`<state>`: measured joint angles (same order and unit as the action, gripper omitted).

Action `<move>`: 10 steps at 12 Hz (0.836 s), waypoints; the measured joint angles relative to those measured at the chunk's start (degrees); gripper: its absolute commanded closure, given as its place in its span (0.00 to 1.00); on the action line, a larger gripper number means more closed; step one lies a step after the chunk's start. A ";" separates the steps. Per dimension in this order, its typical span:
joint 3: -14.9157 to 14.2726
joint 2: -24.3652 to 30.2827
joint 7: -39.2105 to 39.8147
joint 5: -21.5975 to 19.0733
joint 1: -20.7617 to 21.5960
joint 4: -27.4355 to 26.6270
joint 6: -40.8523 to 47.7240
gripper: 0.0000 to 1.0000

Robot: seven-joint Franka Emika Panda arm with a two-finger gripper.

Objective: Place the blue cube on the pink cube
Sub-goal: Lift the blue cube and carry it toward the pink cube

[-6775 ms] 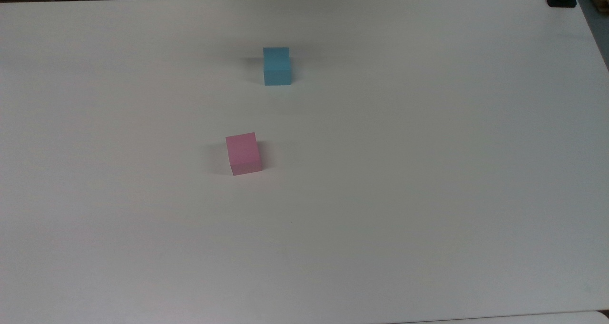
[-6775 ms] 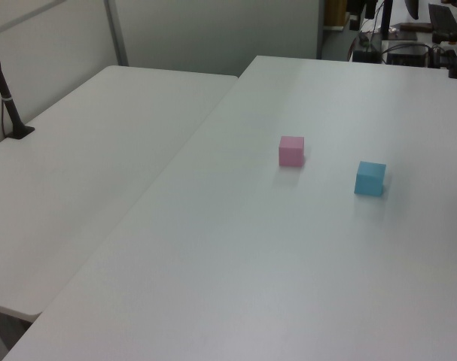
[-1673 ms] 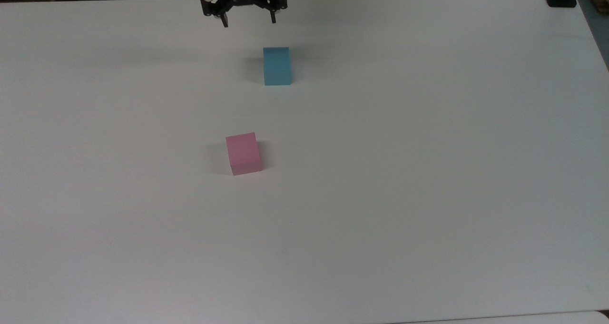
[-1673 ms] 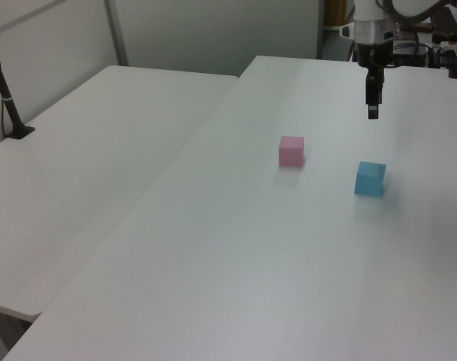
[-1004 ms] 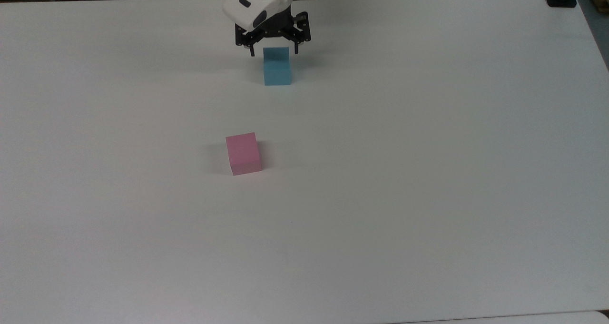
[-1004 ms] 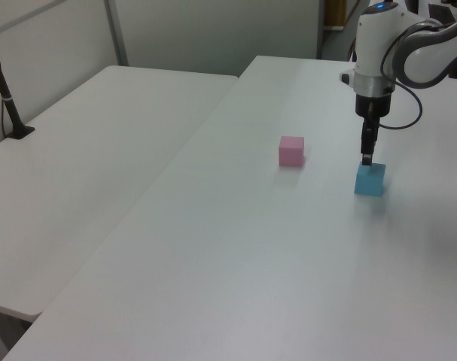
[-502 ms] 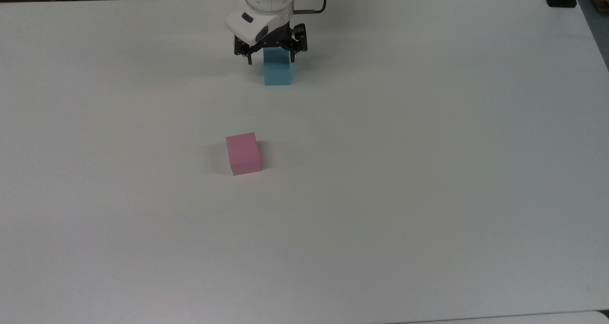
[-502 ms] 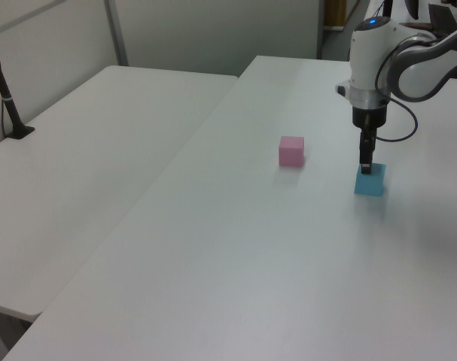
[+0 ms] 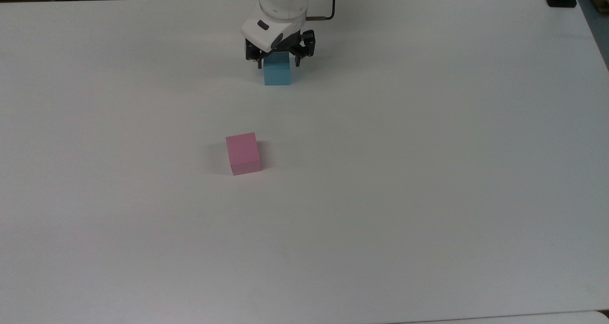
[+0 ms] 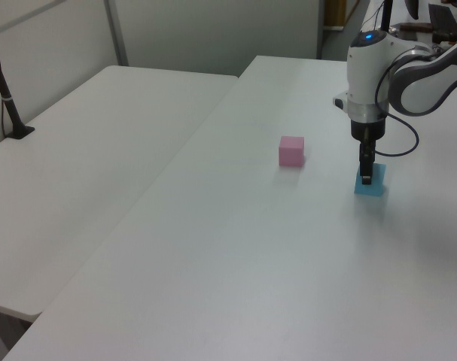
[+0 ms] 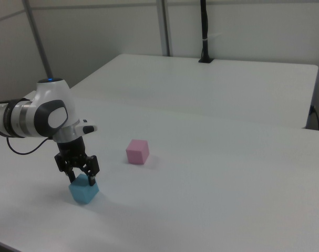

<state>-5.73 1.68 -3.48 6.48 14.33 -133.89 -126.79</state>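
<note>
Currently the gripper (image 9: 279, 62) points straight down over the blue cube (image 9: 277, 75), with its two black fingers spread apart and standing one on each side of the cube's upper part; in the top view one fingertip (image 9: 260, 64) shows at the cube's left edge and the other at its right edge. Whether the pads touch the cube's faces cannot be told, but a gap between the fingers is plain in the right view, where the gripper (image 11: 82, 182) straddles the top of the blue cube (image 11: 84, 192). In the left view the gripper (image 10: 367, 179) is seen edge-on, as a single dark bar ending at the top face of the blue cube (image 10: 371, 185). The blue cube rests flat on the white table (image 9: 428, 171), near the far edge in the top view (the edge where the arm's white body (image 9: 280, 10) enters). The pink cube (image 9: 243, 153) sits on the same table, well apart from the blue cube and nearer the camera in the top view, slightly to the top view's left of it, and turned a little against the table edges. In the left view the pink cube (image 10: 291, 150) lies to the left of the blue cube; in the right view the pink cube (image 11: 137, 151) lies up and to the right of it. A second white table (image 10: 77, 150) adjoins the first along the left view's left side, with a black post (image 10: 6, 98) standing on it.
</note>
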 measured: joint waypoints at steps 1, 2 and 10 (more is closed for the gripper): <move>0.00 -0.01 -0.29 0.00 0.13 -0.01 0.00 0.66; 0.00 0.17 -0.55 0.01 0.15 0.07 0.00 0.66; -0.66 1.07 2.28 0.20 -5.21 16.26 15.19 0.66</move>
<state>-6.39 2.75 -1.20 6.68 9.12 -117.63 -111.60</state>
